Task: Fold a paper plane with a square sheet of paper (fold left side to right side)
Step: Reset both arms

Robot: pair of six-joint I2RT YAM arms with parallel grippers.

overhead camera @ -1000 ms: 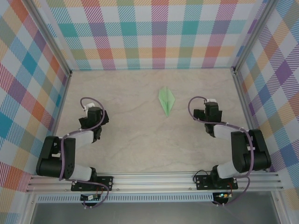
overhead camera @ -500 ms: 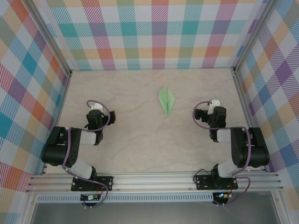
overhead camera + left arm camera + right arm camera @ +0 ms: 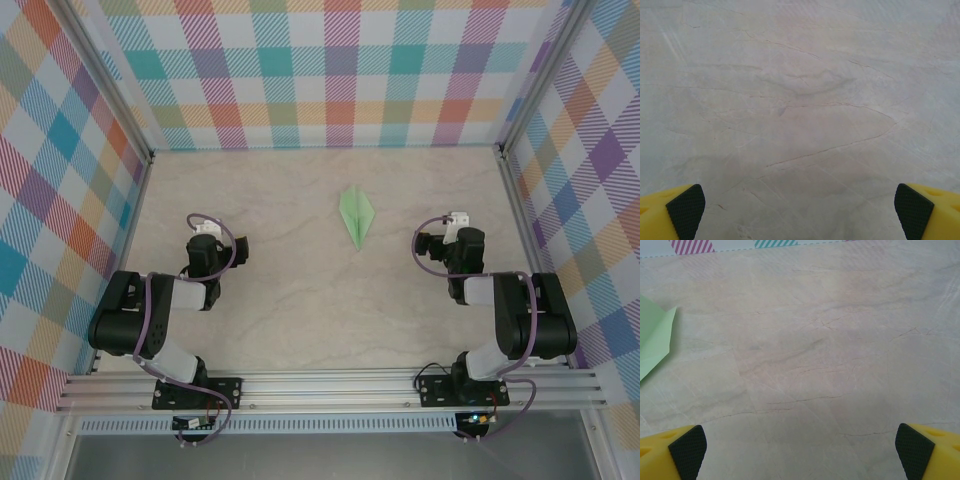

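Pale green creased paper dart (image 3: 357, 215): likely light, flimsy, crushable.
Pinch gently at centre crease; left gripper (image 3: 800, 212), right gripper (image 3: 801, 452) spread wide, empty.

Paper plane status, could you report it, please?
Left gripper open, empty. Right gripper open, empty. Paper plane folded, lying on table, untouched. Nothing blocking it.
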